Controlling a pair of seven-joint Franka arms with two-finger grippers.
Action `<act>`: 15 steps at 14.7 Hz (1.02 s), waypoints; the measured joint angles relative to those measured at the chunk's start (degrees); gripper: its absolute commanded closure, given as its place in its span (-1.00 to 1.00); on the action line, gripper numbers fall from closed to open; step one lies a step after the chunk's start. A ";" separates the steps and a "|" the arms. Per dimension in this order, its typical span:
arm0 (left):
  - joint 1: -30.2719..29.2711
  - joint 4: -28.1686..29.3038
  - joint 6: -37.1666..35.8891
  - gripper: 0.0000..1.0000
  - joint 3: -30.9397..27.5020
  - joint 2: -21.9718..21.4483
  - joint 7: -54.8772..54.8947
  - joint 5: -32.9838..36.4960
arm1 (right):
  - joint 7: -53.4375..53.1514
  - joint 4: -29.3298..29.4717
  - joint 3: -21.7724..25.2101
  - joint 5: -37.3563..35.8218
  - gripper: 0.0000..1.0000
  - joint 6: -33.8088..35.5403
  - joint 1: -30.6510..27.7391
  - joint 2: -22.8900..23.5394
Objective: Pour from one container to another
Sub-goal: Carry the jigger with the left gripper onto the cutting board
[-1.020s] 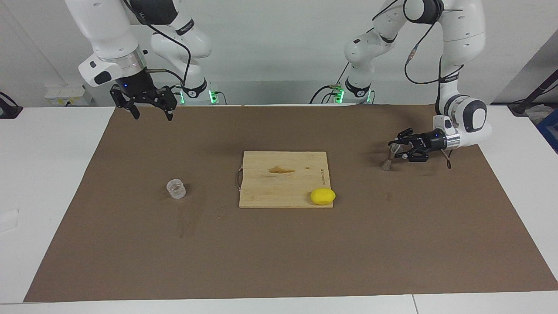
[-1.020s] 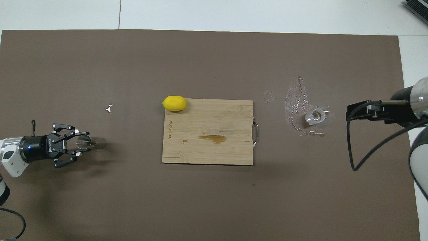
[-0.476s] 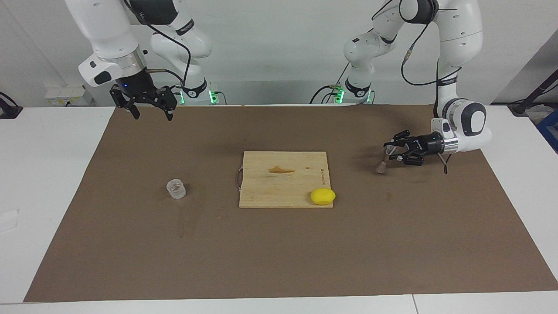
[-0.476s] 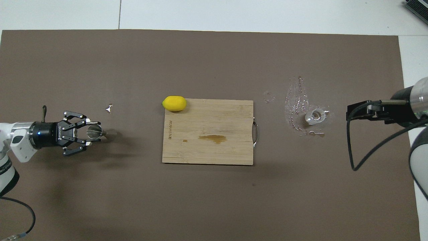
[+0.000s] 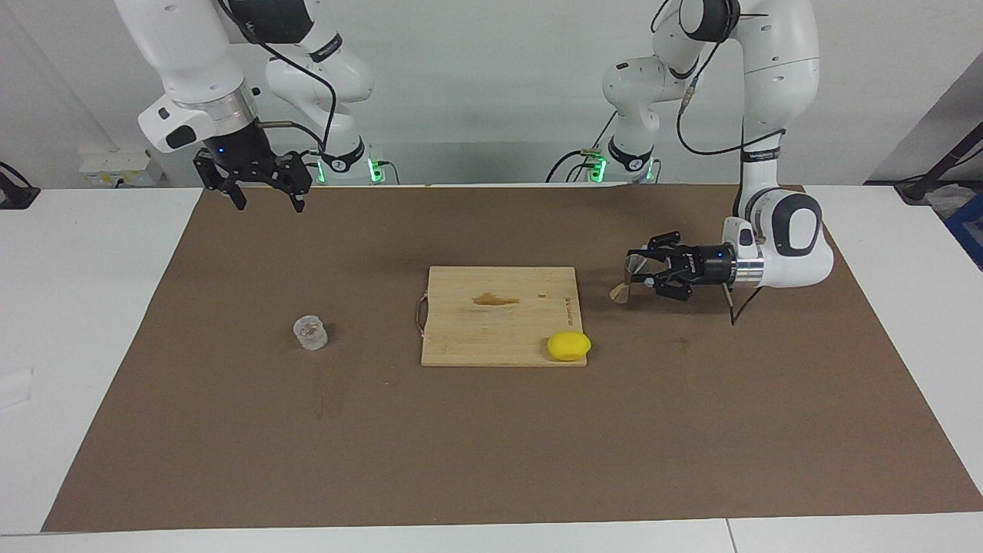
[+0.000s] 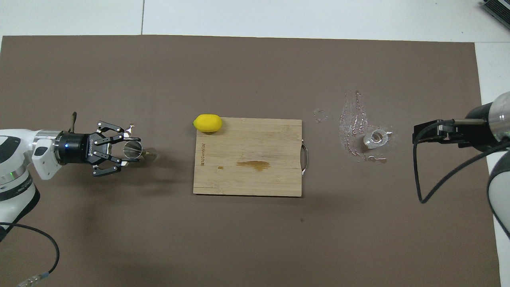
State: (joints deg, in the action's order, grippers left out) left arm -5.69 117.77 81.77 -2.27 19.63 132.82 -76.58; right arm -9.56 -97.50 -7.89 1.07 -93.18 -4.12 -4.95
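The metal hourglass jigger (image 5: 624, 279) (image 6: 134, 148) hangs tilted over the brown mat, between the cutting board and the left arm's end of the table. My left gripper (image 5: 640, 271) (image 6: 126, 148) lies level and is shut on it. The clear glass tumbler (image 5: 310, 332) (image 6: 375, 138) stands upright on the mat toward the right arm's end, free of both grippers. My right gripper (image 5: 265, 197) (image 6: 423, 132) waits open and empty, high over the mat toward the right arm's end.
A wooden cutting board (image 5: 499, 326) (image 6: 247, 179) with a brown stain lies mid-table. A yellow lemon (image 5: 569, 346) (image 6: 207, 122) sits at its corner farthest from the robots. Wet streaks (image 6: 352, 123) mark the mat beside the tumbler.
My left gripper has carried the jigger sideways from the left arm's end toward the cutting board. The right arm, tumbler and lemon have stayed put.
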 measured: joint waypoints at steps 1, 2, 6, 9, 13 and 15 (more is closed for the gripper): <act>1.29 0.61 0.73 0.14 -0.02 0.01 -0.25 -1.26 | 0.00 0.00 0.00 0.00 -1.00 0.00 0.00 0.00; 2.64 1.39 1.36 0.14 -0.02 0.01 -0.30 -2.77 | 0.00 0.00 0.00 0.00 -1.00 0.00 0.00 0.00; 9.18 4.39 4.63 0.16 0.00 0.03 -0.30 -10.84 | 0.00 0.00 0.00 0.00 -1.00 0.00 0.00 0.00; 15.79 5.21 9.25 0.16 0.07 0.02 -0.30 -19.04 | 0.00 0.00 0.00 0.00 -1.00 0.00 0.00 0.00; 23.94 5.21 17.15 0.17 0.12 0.03 -0.30 -28.13 | 0.00 0.00 0.00 0.00 -1.00 0.00 0.00 0.00; 27.03 4.88 20.11 0.17 0.12 0.03 -0.30 -32.01 | 0.00 0.00 0.00 0.00 -1.00 0.00 0.00 0.00</act>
State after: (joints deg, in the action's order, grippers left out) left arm 21.34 122.65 101.88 -2.15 19.66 132.52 -108.59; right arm -9.56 -97.50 -7.89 1.07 -93.18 -4.13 -4.95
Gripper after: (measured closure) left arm 0.489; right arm 0.000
